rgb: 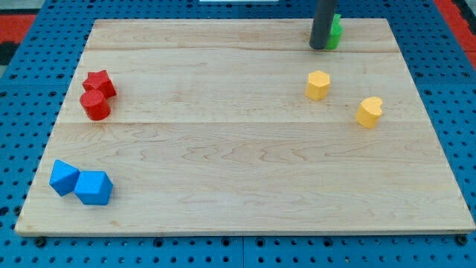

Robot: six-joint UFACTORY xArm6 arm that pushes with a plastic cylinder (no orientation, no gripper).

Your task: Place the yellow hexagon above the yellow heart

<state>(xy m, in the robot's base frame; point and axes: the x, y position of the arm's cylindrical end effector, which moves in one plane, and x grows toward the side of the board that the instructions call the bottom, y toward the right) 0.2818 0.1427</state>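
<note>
Tip: lower end of the straight dark rod, my tip, down on the far right part of the table, touching or just short of the green block, hard to say which

Hand: none on this rig, just the bare rod, so no open or closed state to tell

Table: pale wooden board with long grain lines, sitting on a blue perforated base

Yellow hexagon: small yellow hexagon block, right half of the table, a bit nearer than the tip and almost straight below it in the view, well apart from it

Yellow heart: small yellow heart-shaped block, right of the hexagon and slightly nearer, close by but not touching

Hexagon vs heart: hexagon off to the left and a little farther away than the heart, not lined up directly beyond it

Green block: small green block, mostly hidden behind the rod, shape not readable, near the far edge

Red pair: red star-like block and red round cylinder block, left side, touching, cylinder nearer

Blue pair: blue cube-like block and blue chunky angular block, near left corner, pressed side by side

Spread: reds and blues way over on the left, well apart from the yellows and the tip
</note>
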